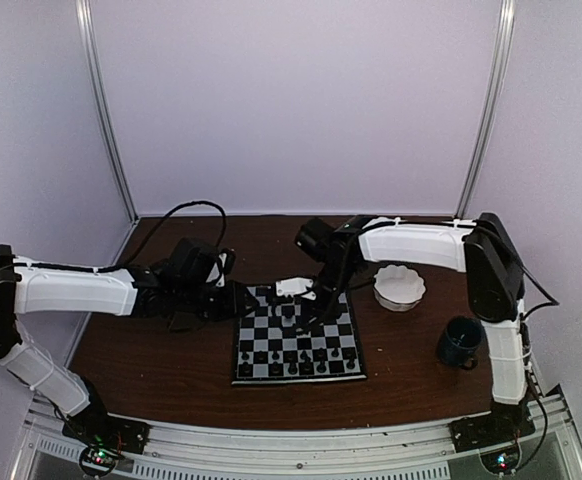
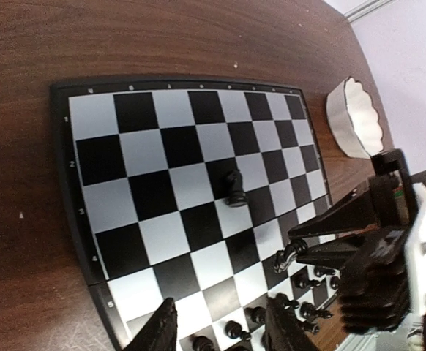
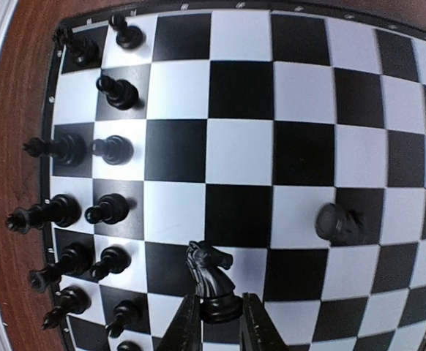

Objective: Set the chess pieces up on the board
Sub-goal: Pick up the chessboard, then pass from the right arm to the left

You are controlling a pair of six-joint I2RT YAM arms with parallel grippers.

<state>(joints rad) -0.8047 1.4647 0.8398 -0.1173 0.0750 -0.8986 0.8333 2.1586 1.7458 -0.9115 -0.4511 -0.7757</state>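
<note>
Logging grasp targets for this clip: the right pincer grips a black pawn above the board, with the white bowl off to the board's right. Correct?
Not quite: the piece is a knight, not a pawn. The right wrist view shows the right pincer gripping a horse-headed black piece above the board. The white bowl is off to the board's right.

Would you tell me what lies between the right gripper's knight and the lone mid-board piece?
Only bare board squares separate knight and lone piece, shown in right wrist view.
</note>
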